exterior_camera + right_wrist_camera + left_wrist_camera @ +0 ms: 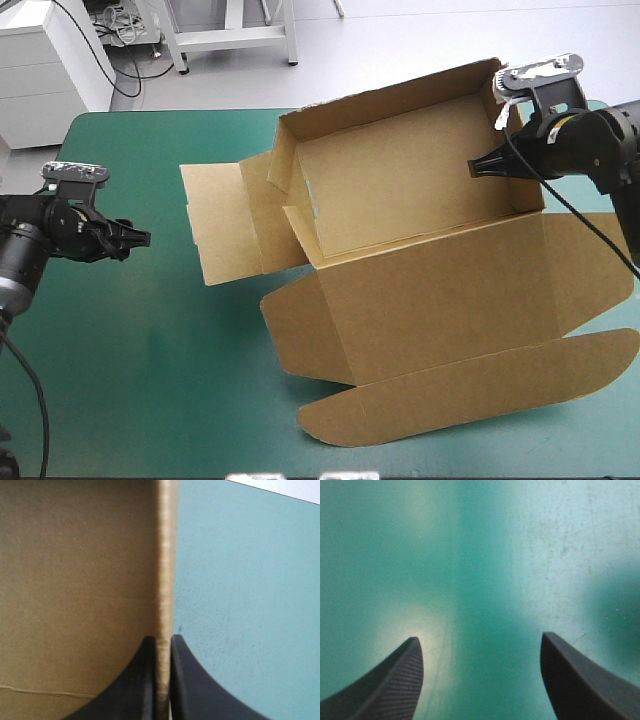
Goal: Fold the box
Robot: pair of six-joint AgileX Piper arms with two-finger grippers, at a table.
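The brown box (400,180) stands as an open tray in the right half of the table, walls raised. Its lid (450,300) lies flat toward the front edge, and a side flap (225,220) sticks out above the table to its left. My right gripper (478,166) is shut on the tray's right wall, and the right wrist view shows the wall's edge (164,580) pinched between the black fingers (163,680). My left gripper (140,238) hovers near the table's left edge, well clear of the box. It stands open (480,650) over bare teal-green cover.
Bare teal-green cover (130,350) stretches across the left and front left of the table. The lid's rounded tuck flap (480,390) reaches close to the front and right edges.
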